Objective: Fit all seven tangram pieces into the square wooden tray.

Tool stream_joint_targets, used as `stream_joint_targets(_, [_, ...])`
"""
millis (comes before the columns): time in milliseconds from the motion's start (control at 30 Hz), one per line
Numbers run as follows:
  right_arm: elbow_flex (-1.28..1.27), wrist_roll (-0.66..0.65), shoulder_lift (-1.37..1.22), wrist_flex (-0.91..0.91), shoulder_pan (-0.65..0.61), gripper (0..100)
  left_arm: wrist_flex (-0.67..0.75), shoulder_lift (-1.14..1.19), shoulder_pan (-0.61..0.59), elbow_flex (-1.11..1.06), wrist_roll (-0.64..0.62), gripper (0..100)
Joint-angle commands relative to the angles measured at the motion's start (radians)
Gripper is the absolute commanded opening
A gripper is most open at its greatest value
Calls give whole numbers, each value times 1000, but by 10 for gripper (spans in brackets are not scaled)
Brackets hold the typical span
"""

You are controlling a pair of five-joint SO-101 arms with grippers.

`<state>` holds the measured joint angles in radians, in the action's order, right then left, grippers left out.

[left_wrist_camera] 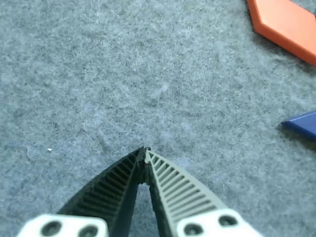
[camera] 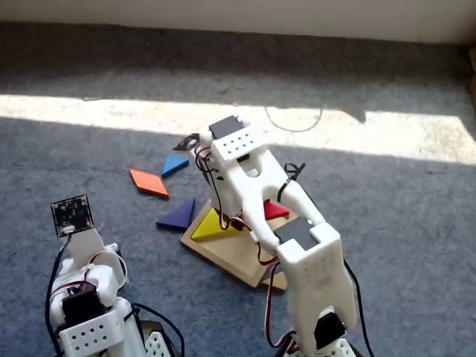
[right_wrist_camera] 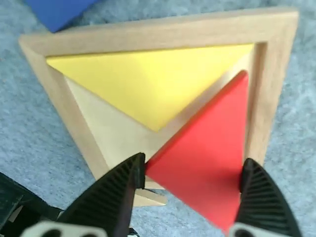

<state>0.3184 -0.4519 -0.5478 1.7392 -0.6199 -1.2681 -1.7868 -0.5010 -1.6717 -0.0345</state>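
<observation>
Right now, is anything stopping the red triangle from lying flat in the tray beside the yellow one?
Only the right gripper: the red triangle is still between its fingers instead of sitting fully inside. The yellow triangle lies inside the tray, and the bare tray floor looks free.

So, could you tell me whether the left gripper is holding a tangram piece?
No, the left gripper is shut on nothing, its tips meeting over grey carpet.

Left pincer closed, right pincer opening
</observation>
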Motion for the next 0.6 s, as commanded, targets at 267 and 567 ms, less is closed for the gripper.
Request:
stream_joint_targets(267, [-176, -17, 340, 22, -15, 305, 15, -25, -13, -12, 0, 6])
stream_joint_targets(567, [-217, -25, 355, 4, -16, 361, 15, -25, -13, -12, 0, 6])
